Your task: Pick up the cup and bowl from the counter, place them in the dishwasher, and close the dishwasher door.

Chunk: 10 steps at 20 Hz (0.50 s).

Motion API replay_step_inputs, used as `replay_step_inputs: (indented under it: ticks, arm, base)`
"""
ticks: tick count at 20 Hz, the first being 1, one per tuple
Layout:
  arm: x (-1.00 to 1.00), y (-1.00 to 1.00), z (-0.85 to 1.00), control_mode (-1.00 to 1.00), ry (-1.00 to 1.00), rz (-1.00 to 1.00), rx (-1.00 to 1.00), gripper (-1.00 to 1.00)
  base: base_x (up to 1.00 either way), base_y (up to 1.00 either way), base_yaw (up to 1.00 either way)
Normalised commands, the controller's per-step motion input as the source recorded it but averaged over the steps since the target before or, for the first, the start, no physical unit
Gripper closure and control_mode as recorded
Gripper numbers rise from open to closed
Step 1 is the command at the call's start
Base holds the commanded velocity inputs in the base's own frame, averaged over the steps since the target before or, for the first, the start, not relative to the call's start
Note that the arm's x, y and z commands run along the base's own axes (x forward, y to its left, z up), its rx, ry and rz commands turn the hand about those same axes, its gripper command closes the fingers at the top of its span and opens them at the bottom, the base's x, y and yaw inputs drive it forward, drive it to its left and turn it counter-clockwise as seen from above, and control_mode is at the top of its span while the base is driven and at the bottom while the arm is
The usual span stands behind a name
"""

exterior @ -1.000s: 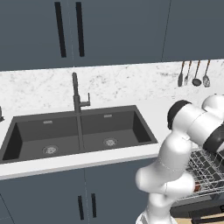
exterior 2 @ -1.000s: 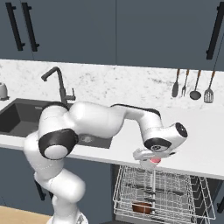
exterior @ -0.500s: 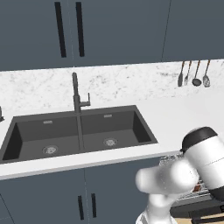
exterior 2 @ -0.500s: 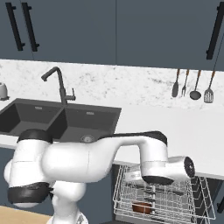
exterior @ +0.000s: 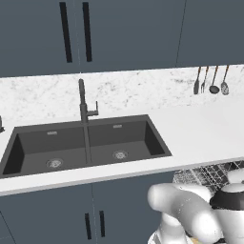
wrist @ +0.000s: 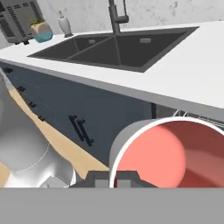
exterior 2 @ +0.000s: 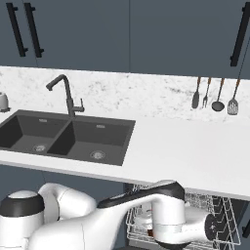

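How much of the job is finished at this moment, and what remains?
The cup is off the counter and close in front of the hand camera, apparently carried, above the pulled-out dishwasher rack. The bowl appears to be loaded already. Setting the cup down and closing the door remain.

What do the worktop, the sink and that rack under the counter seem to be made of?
The counter looks like polished white stone or a stone imitation, going by its smooth, plain surface. The sink appears matte dark composite or coated metal: flat charcoal with no shine. The dishwasher's rack looks like silvery metal wire, shown by its thin, bright open grid.
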Motion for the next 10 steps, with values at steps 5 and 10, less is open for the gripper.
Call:
replay_step_inputs:
  ticks: [5, 10]
  arm:
    - [0.48, 0.00, -0.34, -1.00, 0.00, 0.00, -0.02, 1.00]
    - [0.16, -0.26, -0.31, -1.00, 0.00, 0.00, 0.00, 1.00]
  base:
    - [0.00, 0.00, 0.00]
    - [0.00, 0.00, 0.00]
